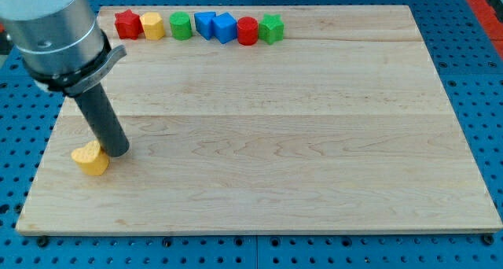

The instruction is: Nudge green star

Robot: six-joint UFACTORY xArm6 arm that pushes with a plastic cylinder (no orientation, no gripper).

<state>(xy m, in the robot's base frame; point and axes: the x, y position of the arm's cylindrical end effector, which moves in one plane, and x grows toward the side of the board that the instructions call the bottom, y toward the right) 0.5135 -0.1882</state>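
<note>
The green star (271, 27) sits at the right end of a row of blocks along the view's top edge of the wooden board (314, 143). It touches a red cylinder (247, 31) on its left. My tip (118, 151) rests on the board at the view's lower left, far from the green star. The tip touches the right side of a yellow heart-shaped block (91, 159).
The top row runs from the left: a red star (127, 23), a yellow hexagon (153, 24), a green cylinder (181, 25), a blue block (205, 23), a blue cube (225, 27). Blue pegboard surrounds the board.
</note>
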